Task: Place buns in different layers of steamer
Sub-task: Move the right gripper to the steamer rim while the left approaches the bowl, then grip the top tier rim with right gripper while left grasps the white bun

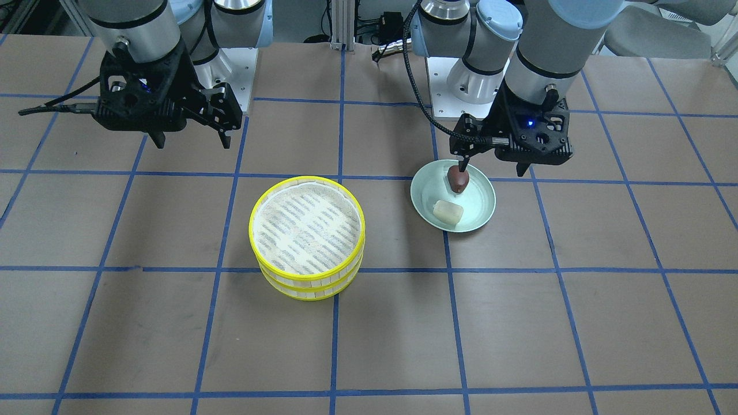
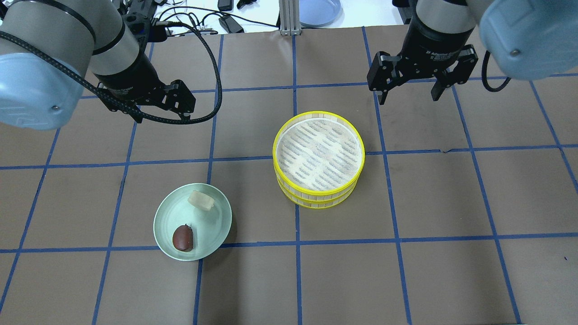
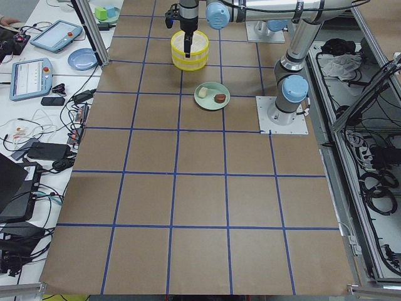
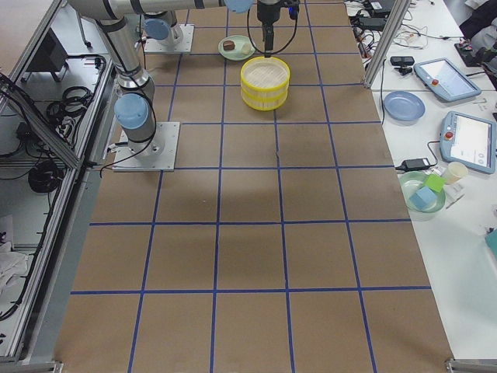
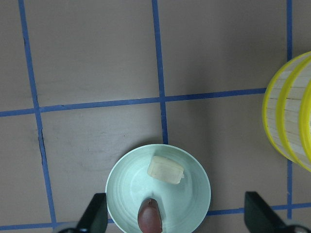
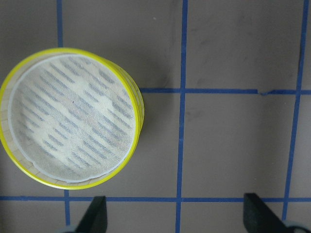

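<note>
Buns both on the green plate, neither in the steamer yet, both grippers spread.

Through my left wrist camera, the left gripper [image 1: 492,167] shows its jaws wide apart, holding nothing. The brown bun [image 5: 149,219] lies below them, in line with the gap, on the near part of the plate [image 5: 194,194]. The cream bun [image 5: 165,170] sits just beyond it on the same plate, not touching it. Farther out, past one finger's side, stands the steamer [image 2: 316,198]: two yellow-rimmed trays stacked. The upper tray [image 6: 70,116] shows me its slatted base, and it hides the inside of the lower tray [image 1: 311,288]. My right gripper [image 2: 410,95] hangs over the table [image 2: 451,203] with its jaws apart too, gripping nothing. The steamer lies ahead of them and off toward one finger, not between them.
</note>
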